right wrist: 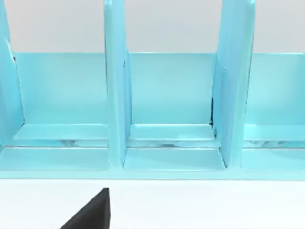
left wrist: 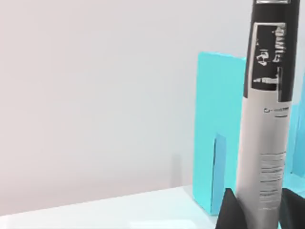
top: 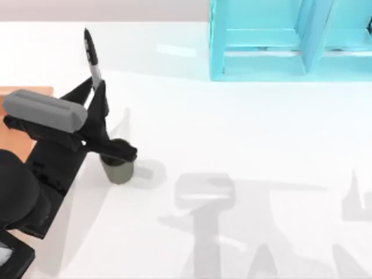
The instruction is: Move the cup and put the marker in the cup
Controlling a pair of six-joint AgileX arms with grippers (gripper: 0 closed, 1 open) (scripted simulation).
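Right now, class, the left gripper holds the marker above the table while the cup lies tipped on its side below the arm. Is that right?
Not quite. The cup stands upright on the table, not tipped over; the top view shows this. The rest holds: the left gripper grips the marker above the table, and the cup sits just below the arm.

Marker barrel smooth plastic — cup matt — table glossy

The marker carries dark printing on its barrel; none legible.
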